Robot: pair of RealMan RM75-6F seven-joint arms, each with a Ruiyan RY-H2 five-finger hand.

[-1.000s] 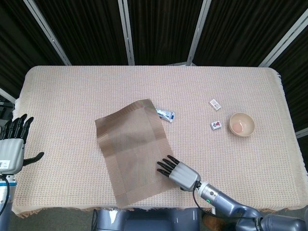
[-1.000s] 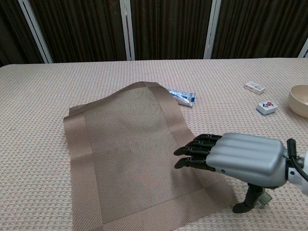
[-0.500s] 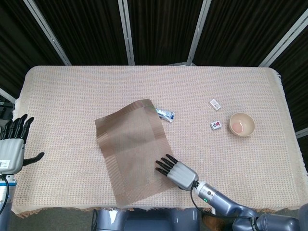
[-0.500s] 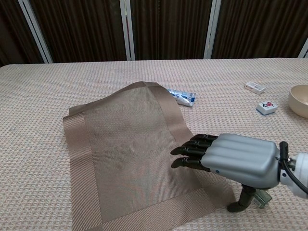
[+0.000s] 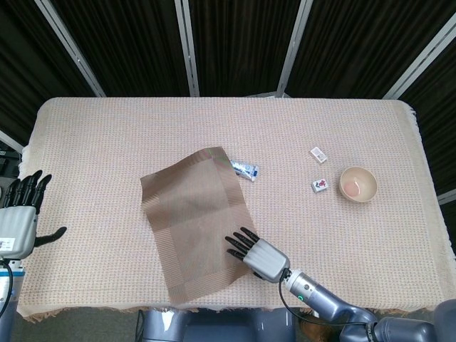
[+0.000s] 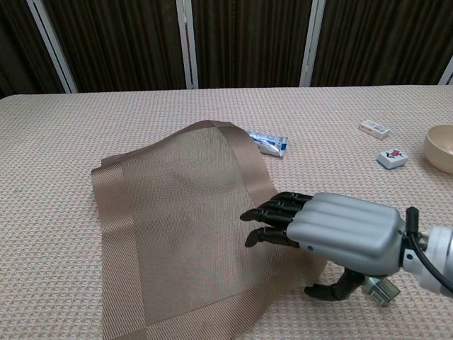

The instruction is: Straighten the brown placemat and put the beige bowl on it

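Note:
The brown placemat (image 5: 194, 217) (image 6: 177, 227) lies askew near the table's front edge, its far corner lifted over a small tube. My right hand (image 5: 255, 254) (image 6: 329, 230) lies flat, palm down, with its fingertips (image 6: 265, 225) pressing on the mat's near right part and holding nothing. The beige bowl (image 5: 358, 184) (image 6: 442, 148) stands empty at the right, well away from mat and hand. My left hand (image 5: 20, 217) hangs with fingers apart off the table's left edge, seen only in the head view.
A small blue and white tube (image 5: 244, 169) (image 6: 268, 142) lies under the mat's far corner. Two small white tiles (image 5: 318, 154) (image 5: 319, 186) sit between the mat and the bowl. A woven beige cloth (image 5: 128, 135) covers the table.
My right hand slid left and slightly away from the front edge, dragging the mat's near right corner with it, so the mat has turned a little. Bowl and left hand stayed put.

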